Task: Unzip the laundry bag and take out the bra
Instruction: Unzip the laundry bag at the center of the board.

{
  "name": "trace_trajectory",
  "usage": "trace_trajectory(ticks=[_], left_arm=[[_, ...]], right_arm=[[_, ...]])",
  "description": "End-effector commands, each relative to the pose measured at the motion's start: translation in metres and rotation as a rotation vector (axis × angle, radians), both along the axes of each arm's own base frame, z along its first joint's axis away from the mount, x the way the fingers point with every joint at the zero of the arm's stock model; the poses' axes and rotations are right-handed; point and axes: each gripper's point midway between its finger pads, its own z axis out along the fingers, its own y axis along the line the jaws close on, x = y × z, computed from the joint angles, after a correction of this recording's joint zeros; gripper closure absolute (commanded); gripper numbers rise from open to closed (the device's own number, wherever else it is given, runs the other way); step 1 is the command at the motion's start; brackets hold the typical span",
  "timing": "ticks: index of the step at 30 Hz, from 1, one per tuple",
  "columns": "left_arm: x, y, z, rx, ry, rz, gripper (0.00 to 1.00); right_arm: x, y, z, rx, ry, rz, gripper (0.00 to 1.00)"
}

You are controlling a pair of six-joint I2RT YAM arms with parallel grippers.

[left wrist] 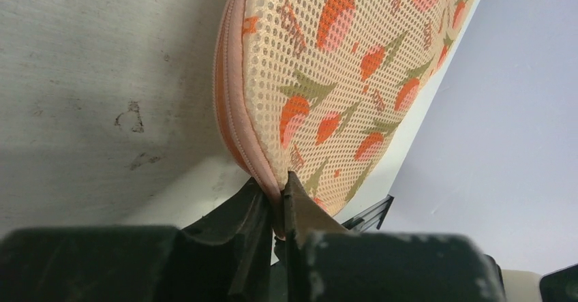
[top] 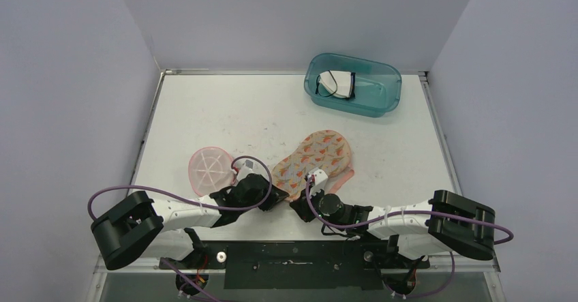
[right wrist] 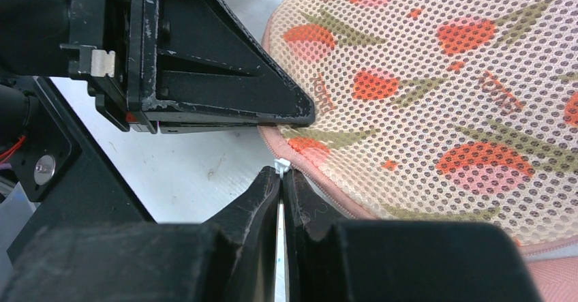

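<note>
From above, the laundry bag (top: 317, 157), a padded mesh pouch printed with red fruit and trimmed in pink, lies flat on the desk (top: 225, 111) just ahead of both arms. The left tool (top: 276, 198) and the right tool (top: 298, 205) meet at its near end. A pink round mesh dome (top: 208, 169) sits just beside the left arm, close enough to be nudged by a wide swing. A teal bin (top: 382, 104) stands well apart at the far right, holding a white garment with dark straps (top: 334, 84). No bra can be made out through the bag's mesh, so it is presumably inside. The left wrist view shows the left tool (left wrist: 281, 196) clamped on the bag's near edge, pinching the pink zip seam (left wrist: 228, 111), which looks closed along the visible stretch. The fabric is light and soft and will likely bunch or lift off the desk rather than resist, so this pinch serves as an anchor. The right wrist view shows the right tool (right wrist: 281, 179) with its tips together at the zip line, a small pale piece (right wrist: 279, 163) at them. That piece may be the pull, though whether it is gripped I cannot tell. The pull is probably the place to hold, small and apt to slip. The left tool's finger (right wrist: 225, 91) lies right above it, crowding the pull's path.
</note>
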Motion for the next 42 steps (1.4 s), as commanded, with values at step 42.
trace_trajectory(ticks=[42], left_arm=[[0.061, -0.033, 0.018, 0.181, -0.18, -0.35, 0.95]], right_arm=[[0.003, -0.045, 0.007, 0.006, -0.022, -0.132, 0.95]])
